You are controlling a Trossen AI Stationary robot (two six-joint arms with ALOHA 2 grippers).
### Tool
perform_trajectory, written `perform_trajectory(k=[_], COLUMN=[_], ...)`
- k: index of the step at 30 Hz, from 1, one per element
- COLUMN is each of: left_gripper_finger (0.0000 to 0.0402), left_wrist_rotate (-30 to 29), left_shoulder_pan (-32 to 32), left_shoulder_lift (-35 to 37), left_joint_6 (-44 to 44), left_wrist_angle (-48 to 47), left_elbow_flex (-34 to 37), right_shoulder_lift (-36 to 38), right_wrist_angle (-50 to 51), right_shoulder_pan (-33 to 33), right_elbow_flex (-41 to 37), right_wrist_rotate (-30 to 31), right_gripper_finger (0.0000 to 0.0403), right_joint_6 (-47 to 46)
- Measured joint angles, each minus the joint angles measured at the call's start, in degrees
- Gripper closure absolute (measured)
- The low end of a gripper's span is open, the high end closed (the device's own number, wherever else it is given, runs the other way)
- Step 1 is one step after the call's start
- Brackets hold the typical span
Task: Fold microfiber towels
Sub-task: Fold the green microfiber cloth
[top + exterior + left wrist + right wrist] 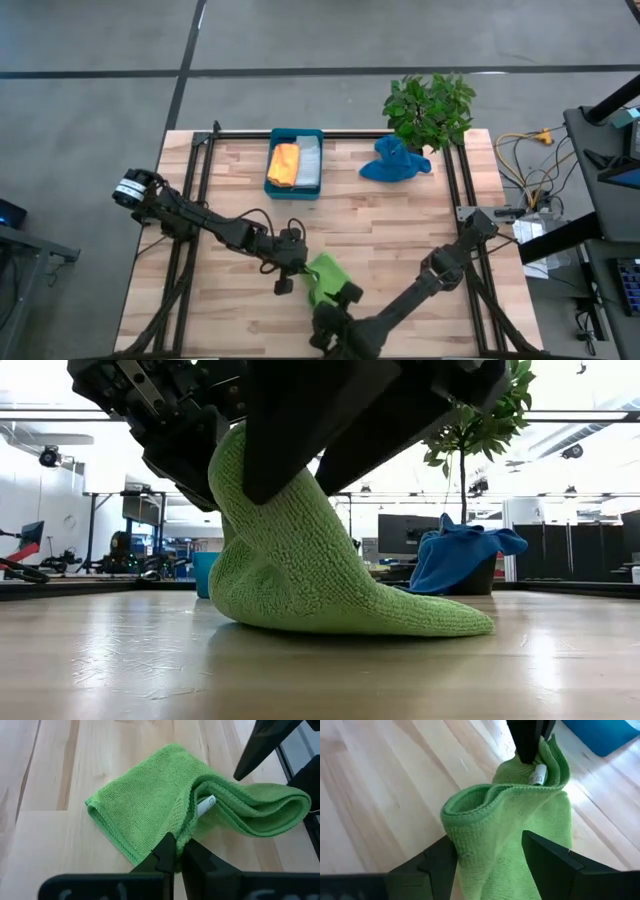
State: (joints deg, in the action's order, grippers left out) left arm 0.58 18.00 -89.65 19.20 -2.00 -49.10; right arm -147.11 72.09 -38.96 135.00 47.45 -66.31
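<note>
Mid-fold on the lime green towel (322, 277), which sits near the front middle of the surface (400, 220): left end effector (176, 854) is pinched tight on one hem, right end effector (490, 851) has fingers straddling a raised, doubled-over bunch, closing on it. Next move likely needs the lifted edge carried over and laid flat, aligned with the lower layer. Both arms reach inward and low, meeting over the towel; orange towel (284, 164) and grey towel (308, 163) lie in the teal tray (296, 133), blue towel (395, 162) is crumpled near the plant (430, 108).

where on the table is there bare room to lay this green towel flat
Bare wood lies between the teal tray and the green towel, and right of the towel, below the blue towel. It is crowded at the front, where the left gripper and right gripper meet.
</note>
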Motion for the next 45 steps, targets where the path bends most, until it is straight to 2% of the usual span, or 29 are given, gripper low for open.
perform_trajectory(k=[5, 12, 14, 20, 28, 45], left_gripper_finger=[0.0401, 0.0401, 0.0401, 0.0401, 0.0401, 0.0401], left_wrist_rotate=[0.2, 0.2, 0.3, 1.0, 6.0, 5.8], left_shoulder_pan=[0.0, -0.1, -0.2, -0.2, 1.4, 2.6], left_shoulder_lift=[0.0, 0.0, 0.0, 0.0, 0.0, 0.0], left_joint_6=[0.0, 0.0, 0.0, 0.0, 3.0, 2.3], left_wrist_angle=[-0.1, -0.1, -0.5, -0.7, -0.4, 1.6], left_elbow_flex=[0.0, 0.0, 0.0, 0.0, 0.0, 0.0], right_shoulder_lift=[0.0, 0.0, 0.0, 0.1, 0.1, 0.2], right_wrist_angle=[-2.7, -4.9, -4.8, -3.9, 3.8, 6.7], right_shoulder_pan=[-0.4, -0.4, -0.4, -2.1, -5.6, -6.9], right_elbow_flex=[0.0, 0.0, 0.0, 0.0, 0.0, -2.1], right_wrist_rotate=[0.6, 0.6, 0.6, 0.6, 0.6, -0.7], right_gripper_finger=[0.0236, 0.0366, 0.0386, 0.0392, 0.0394, 0.0394], right_joint_6=[-1.1, -0.2, -1.5, -8.5, -22.4, -40.7])
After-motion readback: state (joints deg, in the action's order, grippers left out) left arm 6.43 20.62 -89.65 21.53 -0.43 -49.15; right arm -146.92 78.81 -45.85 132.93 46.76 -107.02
